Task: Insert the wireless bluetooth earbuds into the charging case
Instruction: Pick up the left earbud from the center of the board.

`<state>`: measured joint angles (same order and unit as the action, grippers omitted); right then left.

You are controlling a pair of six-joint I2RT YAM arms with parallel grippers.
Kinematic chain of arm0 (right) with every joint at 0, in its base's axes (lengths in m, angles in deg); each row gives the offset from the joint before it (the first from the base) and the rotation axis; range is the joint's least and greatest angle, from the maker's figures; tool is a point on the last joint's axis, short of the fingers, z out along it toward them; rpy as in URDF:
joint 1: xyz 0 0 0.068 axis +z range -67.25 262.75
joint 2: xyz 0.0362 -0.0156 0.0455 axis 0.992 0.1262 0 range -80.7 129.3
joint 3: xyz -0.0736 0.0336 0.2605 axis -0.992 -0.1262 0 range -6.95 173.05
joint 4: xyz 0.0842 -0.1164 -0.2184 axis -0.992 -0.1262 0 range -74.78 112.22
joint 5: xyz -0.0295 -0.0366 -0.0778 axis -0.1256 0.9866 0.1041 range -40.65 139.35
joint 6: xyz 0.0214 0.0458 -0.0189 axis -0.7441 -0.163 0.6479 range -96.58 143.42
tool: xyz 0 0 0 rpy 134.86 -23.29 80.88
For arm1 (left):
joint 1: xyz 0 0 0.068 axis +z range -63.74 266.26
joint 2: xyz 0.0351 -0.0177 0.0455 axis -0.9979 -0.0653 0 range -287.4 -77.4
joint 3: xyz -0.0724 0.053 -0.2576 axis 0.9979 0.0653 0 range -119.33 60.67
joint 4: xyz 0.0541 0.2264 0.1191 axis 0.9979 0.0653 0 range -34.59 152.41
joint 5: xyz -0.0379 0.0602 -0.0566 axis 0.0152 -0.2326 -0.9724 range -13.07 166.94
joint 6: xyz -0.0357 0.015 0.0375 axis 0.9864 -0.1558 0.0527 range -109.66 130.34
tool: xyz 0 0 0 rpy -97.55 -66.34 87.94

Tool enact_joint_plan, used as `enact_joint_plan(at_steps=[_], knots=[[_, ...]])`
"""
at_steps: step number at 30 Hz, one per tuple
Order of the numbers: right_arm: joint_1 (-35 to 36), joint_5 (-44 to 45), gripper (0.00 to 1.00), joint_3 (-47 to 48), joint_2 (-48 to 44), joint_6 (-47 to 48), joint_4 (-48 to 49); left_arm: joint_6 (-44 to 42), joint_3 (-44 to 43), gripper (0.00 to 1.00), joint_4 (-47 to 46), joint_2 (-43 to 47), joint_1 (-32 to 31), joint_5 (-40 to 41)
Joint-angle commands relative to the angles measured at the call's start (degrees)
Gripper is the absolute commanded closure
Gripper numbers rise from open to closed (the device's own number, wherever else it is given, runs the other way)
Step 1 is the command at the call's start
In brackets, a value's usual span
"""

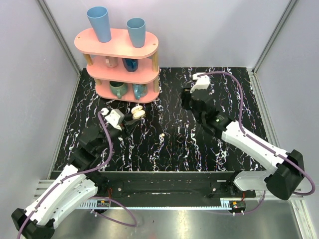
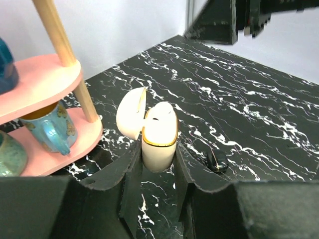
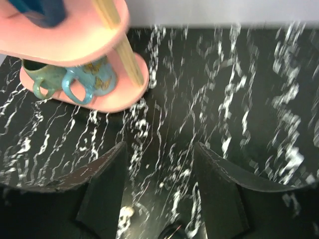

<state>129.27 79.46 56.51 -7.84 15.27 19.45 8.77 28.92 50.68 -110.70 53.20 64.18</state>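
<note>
charging case [image 2: 159, 142] just beside shelf [image 2: 82, 144] edge

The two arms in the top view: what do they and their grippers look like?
The left arm and right arm match: white shells over black joints. A purple cable loops along each to a white wrist housing. The left gripper and right gripper have matte black, wedge-shaped fingers. A small green light shows on the right arm.

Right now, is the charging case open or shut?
Open. The charging case has its lid swung back; the left gripper clamps its body.
</note>
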Motion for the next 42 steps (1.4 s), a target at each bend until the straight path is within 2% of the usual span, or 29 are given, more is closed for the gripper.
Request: enact_joint_plan(at_steps=[1, 5, 9, 15, 19, 28, 35, 42], knots=[[-4.33, -15.66, 0.37, -2.99, 2.88, -28.32, -10.15, -0.37, 0.46, 1.00, -1.95, 2.62, 0.10, 5.45], [-4.25, -22.63, 0.38, -2.73, 10.71, -32.37, -10.51, 0.07, 0.98, 1.00, -1.95, 4.38, 0.10, 6.78], [-4.07, -24.74, 0.37, -3.17, 15.55, -36.33, -9.80, 0.07, 0.90, 1.00, -1.86, 5.70, 0.10, 6.86], [-1.70, -21.15, 0.38, -0.54, 22.14, -36.68, -11.47, 0.51, 2.13, 1.00, -2.65, 6.23, 0.10, 7.65], [1.90, -15.10, 0.39, 1.22, 26.36, -37.56, -11.82, 0.25, 2.04, 1.00, -2.47, 6.40, 0.10, 8.18], [5.51, -5.69, 0.44, 9.40, 33.31, -41.34, -19.82, 0.24, 2.22, 1.00, -2.65, 6.67, 0.10, 8.18], [6.39, -4.71, 0.50, 10.63, 35.86, -44.15, -21.93, 0.25, 2.48, 1.00, -2.74, 7.72, 0.10, 8.53], [7.62, -4.09, 0.50, 11.95, 37.44, -44.33, -23.07, 0.33, 2.92, 1.00, -3.09, 8.08, 0.10, 8.71]])
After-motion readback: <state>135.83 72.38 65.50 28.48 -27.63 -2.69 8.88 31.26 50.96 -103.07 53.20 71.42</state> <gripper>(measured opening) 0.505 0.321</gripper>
